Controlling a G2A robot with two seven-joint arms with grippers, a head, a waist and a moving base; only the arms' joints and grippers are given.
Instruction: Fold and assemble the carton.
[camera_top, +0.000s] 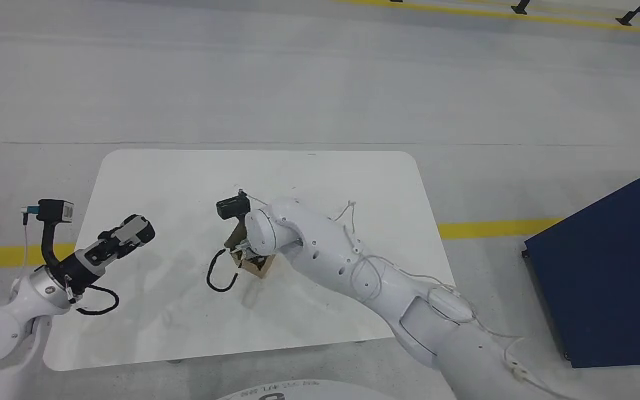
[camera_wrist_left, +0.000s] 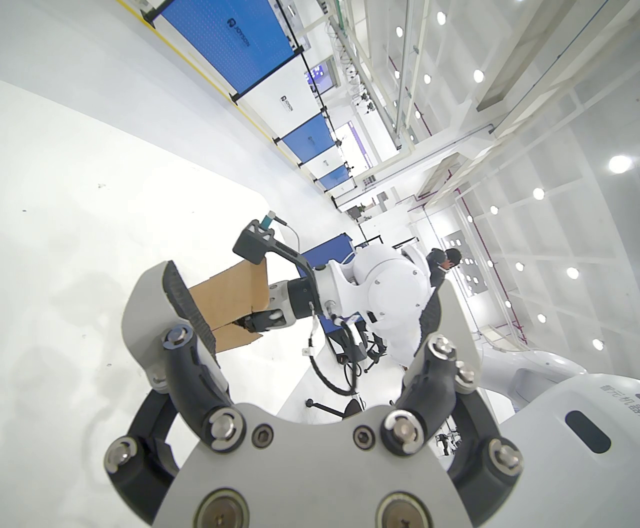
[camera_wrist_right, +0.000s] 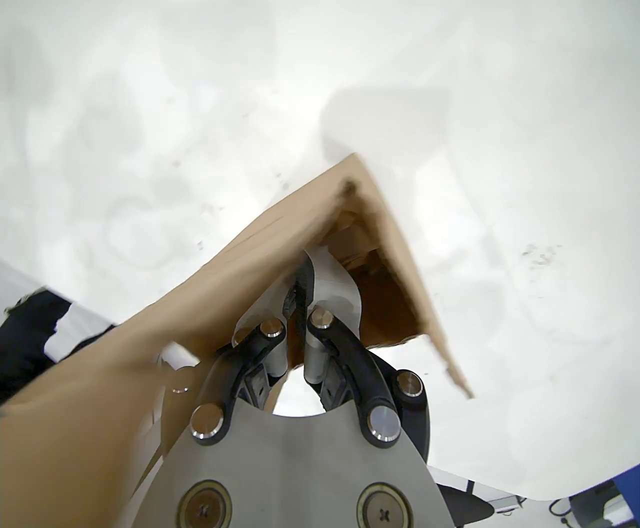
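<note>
A small brown carton (camera_top: 252, 265) stands partly folded near the middle of the white table (camera_top: 330, 190). My right gripper (camera_top: 243, 250) is at the carton, coming from the right, and is shut on one of its panels. In the right wrist view the fingers (camera_wrist_right: 320, 280) pinch a cardboard wall, with the carton (camera_wrist_right: 225, 285) opening around them. My left gripper (camera_top: 135, 232) hovers open near the table's left edge, apart from the carton. In the left wrist view, between its spread fingers (camera_wrist_left: 172, 295), I see the carton (camera_wrist_left: 230, 295) and the right gripper (camera_wrist_left: 260, 320) farther off.
A black cable loop (camera_top: 215, 275) hangs beside the carton. A dark blue panel (camera_top: 600, 270) stands on the floor to the right of the table. The table's front edge lies close to the left arm.
</note>
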